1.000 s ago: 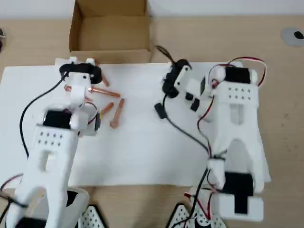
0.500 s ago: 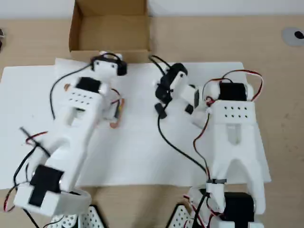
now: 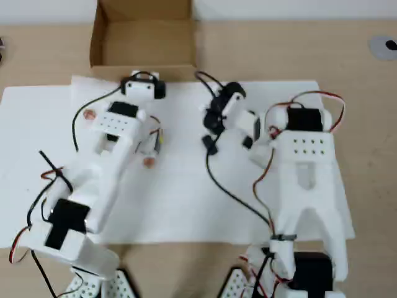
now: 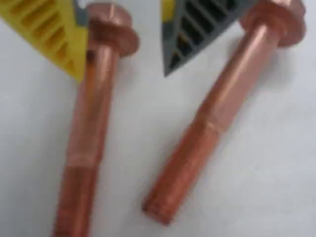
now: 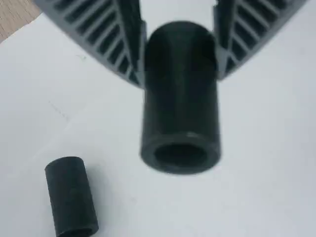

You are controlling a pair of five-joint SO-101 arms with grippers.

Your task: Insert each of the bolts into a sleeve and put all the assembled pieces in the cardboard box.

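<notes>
Two copper bolts lie on the white sheet under my left gripper (image 4: pixel 123 74), which is open. Its yellow finger (image 4: pixel 49 29) and grey finger (image 4: pixel 197 34) stand either side of the head of one bolt (image 4: pixel 94 128); the second bolt (image 4: pixel 222 108) lies just outside the grey finger. In the high view the left arm (image 3: pixel 118 124) covers most of the bolts, with one bolt (image 3: pixel 158 141) showing beside it. My right gripper (image 5: pixel 180 59) is shut on a black sleeve (image 5: pixel 180 123) held above the sheet. A loose sleeve (image 5: pixel 71 202) lies close by.
The open cardboard box (image 3: pixel 146 40) stands past the far edge of the white sheet (image 3: pixel 186 198), behind the left arm. Another bolt head (image 3: pixel 89 115) shows on the arm's other side. The right gripper (image 3: pixel 217 118) hangs mid-sheet above a black sleeve (image 3: pixel 209 146). Black cables trail from both wrists.
The left arm has swung right and forward across the bolts and now covers most of them. The right arm has shifted slightly left with its sleeve.
</notes>
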